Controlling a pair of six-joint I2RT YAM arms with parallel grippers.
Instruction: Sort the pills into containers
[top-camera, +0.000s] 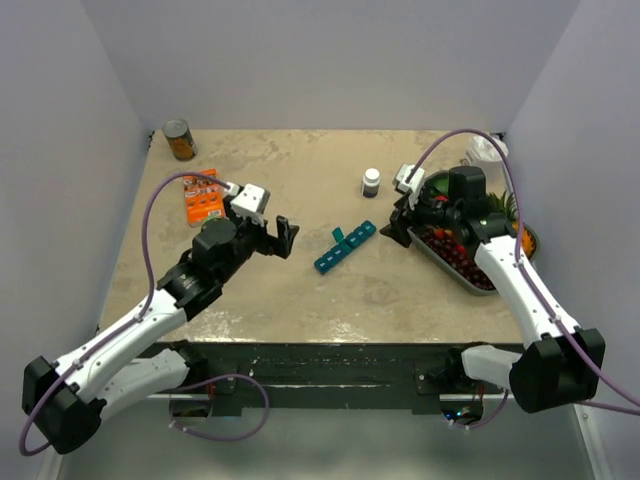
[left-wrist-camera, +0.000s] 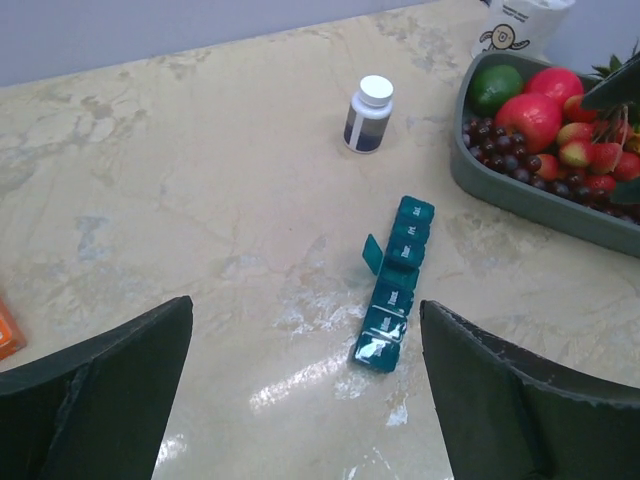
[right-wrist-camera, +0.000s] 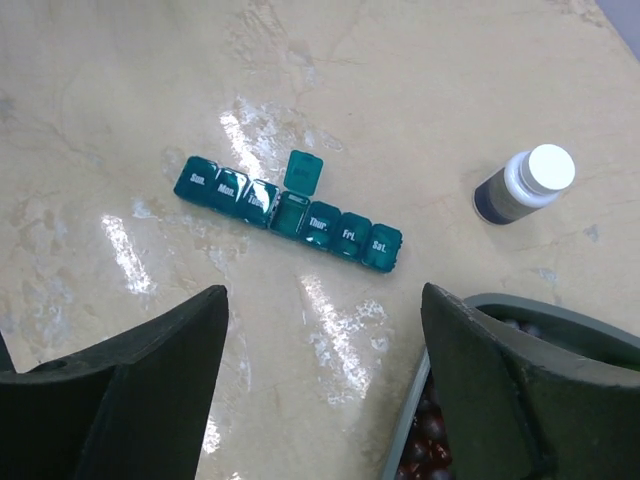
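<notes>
The left gripper (top-camera: 283, 238) stands wide open with nothing between its jaws, and the right gripper (top-camera: 398, 228) is also spread and empty. Between the two, on the table (top-camera: 300, 300), lie the containers (top-camera: 345, 247): at about 3 o'clock from the left gripper and about 8 o'clock from the right one, near both but touching neither. The right wrist view shows the strip's middle compartment with its open lid (right-wrist-camera: 303, 171) standing up and the six others shut. Whether anything lies in the open cell cannot be told.

No loose pills show anywhere, and the pill bottle (top-camera: 371, 182), at 12 o'clock from the strip and apart from it, wears its white cap. The sorting therefore looks barely begun. The next move probably calls for one arm to take the bottle and the other to free its cap, or for more lids to be flipped first.

The fruit tray (top-camera: 487, 287) sits just at 4 o'clock of the right gripper and crowds that arm's swing. The orange box (top-camera: 203, 195) at 10 o'clock of the left gripper and the tin can (top-camera: 179, 140) in the far corner are well apart from the work. The table's middle gives free room.
</notes>
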